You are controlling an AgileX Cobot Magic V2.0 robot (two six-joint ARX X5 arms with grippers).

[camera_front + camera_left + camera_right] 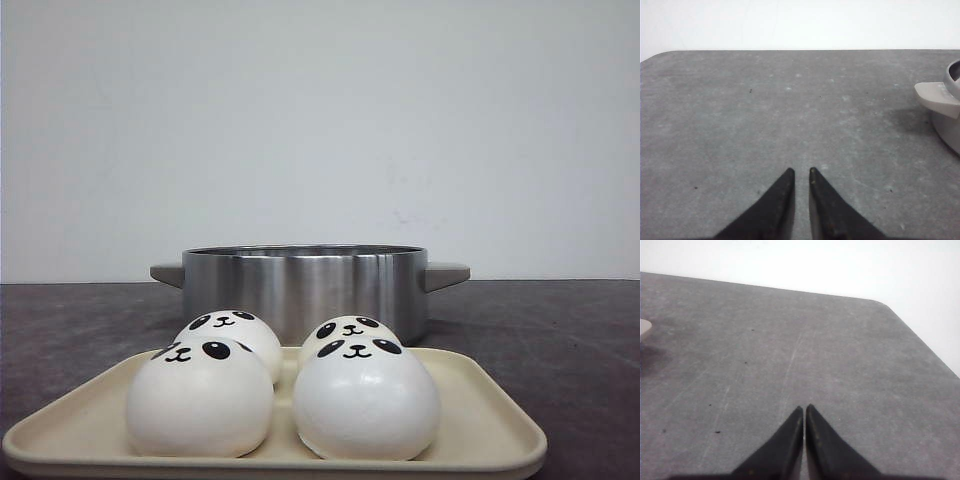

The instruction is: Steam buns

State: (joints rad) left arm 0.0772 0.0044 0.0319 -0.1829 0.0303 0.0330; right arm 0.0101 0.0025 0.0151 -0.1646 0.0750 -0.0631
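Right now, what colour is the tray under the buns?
Pale cream tray, clearest in the front view.

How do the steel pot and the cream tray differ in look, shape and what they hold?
The pot is shiny brushed metal; the tray is matte cream. The pot is round and tall-walled with two side handles; the tray is a shallow rounded rectangle with a low rim. The tray carries four panda-faced buns; nothing rises above the pot's rim, and its inside is hidden. Both rest on the dark table, pot behind tray.
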